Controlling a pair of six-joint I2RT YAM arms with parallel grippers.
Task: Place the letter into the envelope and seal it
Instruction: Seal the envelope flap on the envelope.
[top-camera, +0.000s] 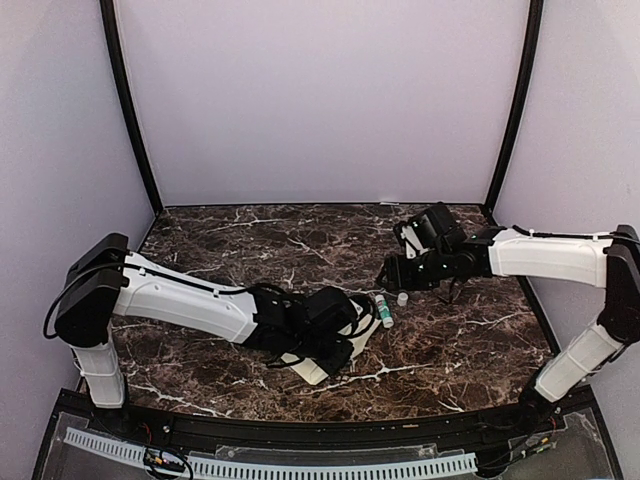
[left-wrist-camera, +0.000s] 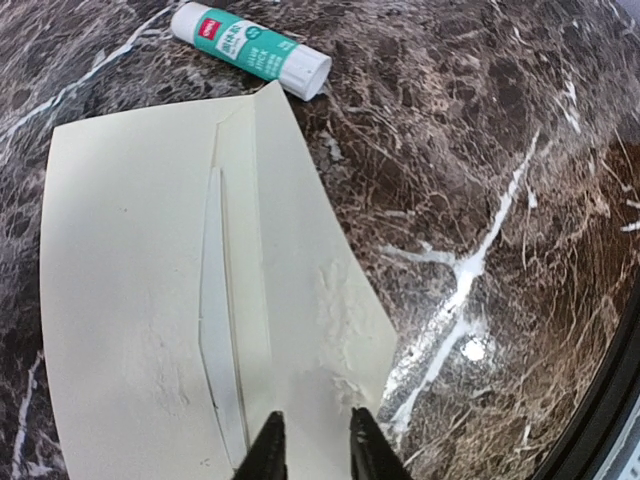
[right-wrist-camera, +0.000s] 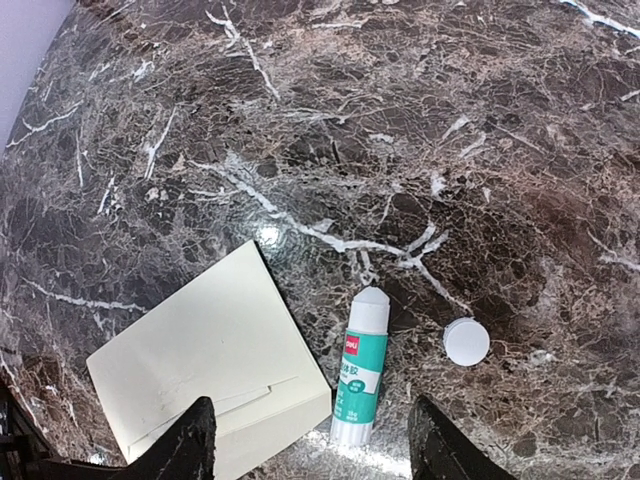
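Now the left gripper (left-wrist-camera: 317, 448) is narrow, tips over the envelope (left-wrist-camera: 130, 300). The right gripper (right-wrist-camera: 318, 445) is wide, empty. A glue stick (right-wrist-camera: 360, 370) lies just beside the envelope.

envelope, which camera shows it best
Left wrist: the envelope fills about the left half of the view, flap edges clear. Right wrist shows part of it beside the glue stick; top external shows only parts on both sides of the left gripper, the rest hidden under the left arm.

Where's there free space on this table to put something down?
Back left, between the left arm and rear wall, is bare; so is front right, between cap and right arm's base. Crowded mid-front: envelope under the left gripper, glue stick beside it.
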